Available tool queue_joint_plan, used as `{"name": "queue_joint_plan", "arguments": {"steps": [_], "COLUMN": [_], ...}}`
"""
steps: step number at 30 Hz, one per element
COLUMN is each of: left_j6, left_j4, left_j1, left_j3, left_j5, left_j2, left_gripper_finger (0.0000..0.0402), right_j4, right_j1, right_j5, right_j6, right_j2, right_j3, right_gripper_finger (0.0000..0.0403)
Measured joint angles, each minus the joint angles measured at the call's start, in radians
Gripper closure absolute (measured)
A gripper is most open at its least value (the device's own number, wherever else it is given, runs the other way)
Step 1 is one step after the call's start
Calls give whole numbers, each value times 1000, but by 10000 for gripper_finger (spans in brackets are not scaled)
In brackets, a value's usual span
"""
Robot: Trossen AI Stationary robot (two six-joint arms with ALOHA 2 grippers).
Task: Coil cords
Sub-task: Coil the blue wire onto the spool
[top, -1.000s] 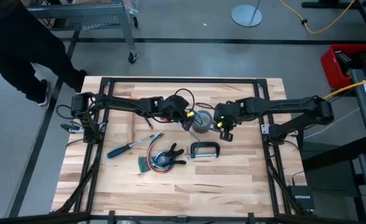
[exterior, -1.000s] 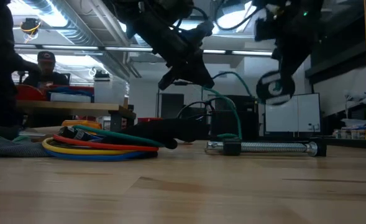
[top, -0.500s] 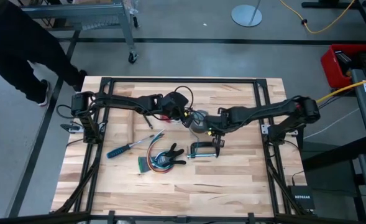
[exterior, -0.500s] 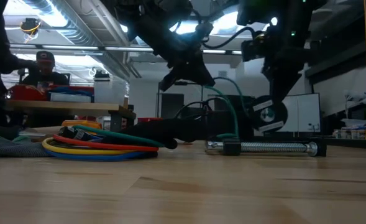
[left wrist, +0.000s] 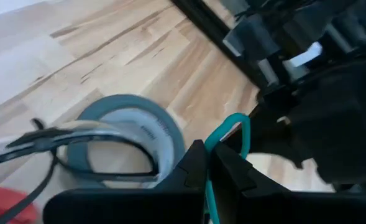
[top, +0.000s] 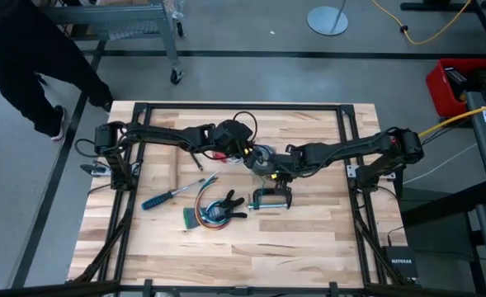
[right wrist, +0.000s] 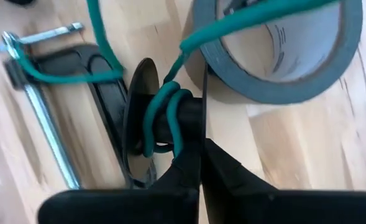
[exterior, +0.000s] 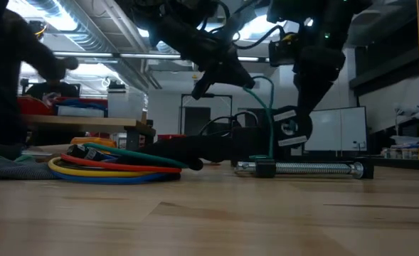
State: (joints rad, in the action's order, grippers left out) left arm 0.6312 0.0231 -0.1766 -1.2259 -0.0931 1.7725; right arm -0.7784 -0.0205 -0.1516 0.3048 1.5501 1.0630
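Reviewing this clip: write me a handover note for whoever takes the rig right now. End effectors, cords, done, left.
Left end effector: shut on the green cord, raised above the tape roll.
Right end effector: shut on the rim of a dark spool, with the same green cord looped twice around it, near the clamp.
Coloured cord bundle: looped on the table, beside the screwdriver.
Done: winding of the green cord started.
Left: finish winding it; a thin dark cord over the tape roll is still loose.
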Motion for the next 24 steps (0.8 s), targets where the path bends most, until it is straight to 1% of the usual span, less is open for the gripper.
{"name": "queue_joint_plan", "arguments": {"steps": [2,6,12,15,20,24], "left_j6": [3,5,-6,-20,-31,-32], "left_j4": [14,18,-7,-22,-40,-42], "left_j1": [7,41,120,161,209,232], "left_j3": [0,0,0,0,0,0], "left_j5": [-21,-27,-33,-38,-5,0], "left_j2": [0,0,0,0,0,0], "left_gripper_finger": [401,401,401,401,401,401], "right_j4": [26,72,146,182,211,216], "right_j1": [0,0,0,1,1,1], "right_j5": [3,4,2,-16,-22,-41], "right_j6": [13,34,61,62,62,80], "right_j2": [0,0,-1,0,1,1], "right_j3": [0,0,0,0,0,0], "right_gripper_finger": [401,401,401,401,401,401]}}
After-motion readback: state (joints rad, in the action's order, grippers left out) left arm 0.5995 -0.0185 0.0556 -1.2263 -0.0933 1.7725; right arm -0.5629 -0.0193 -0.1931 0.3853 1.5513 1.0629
